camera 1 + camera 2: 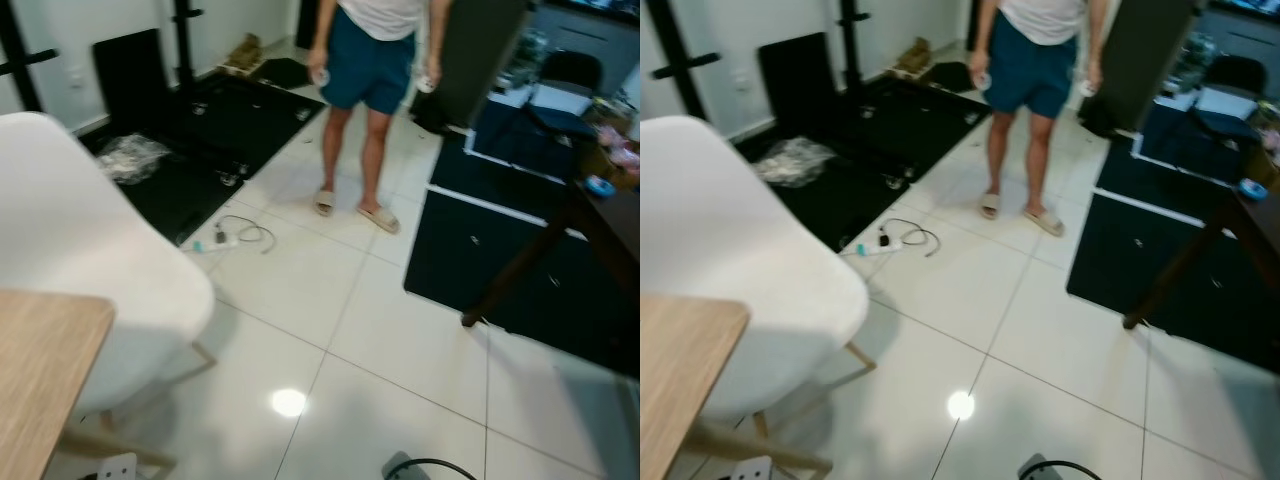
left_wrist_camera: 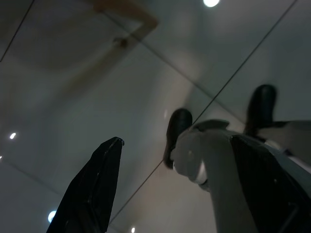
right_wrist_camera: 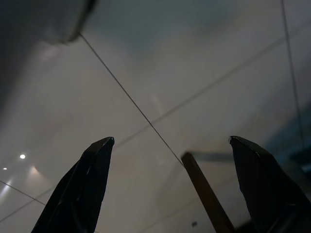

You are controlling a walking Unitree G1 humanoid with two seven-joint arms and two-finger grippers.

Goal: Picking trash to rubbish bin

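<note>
I am hanging both arms, left hand (image 2: 170, 184) and right hand (image 3: 170, 184) spread wide and empty. Crumpled plastic trash (image 1: 132, 156) is lying far off on the black mat (image 1: 190, 190); walking there, I am risking snagging the cable (image 1: 240, 233) or bumping the person (image 1: 370, 70).

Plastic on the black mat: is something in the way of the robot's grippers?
Yes, probably. The white chair stands close in front, between the robot and the crumpled plastic on the mat. A cable lies on the tiles beside that path. The left gripper and right gripper hang open above the floor.
</note>
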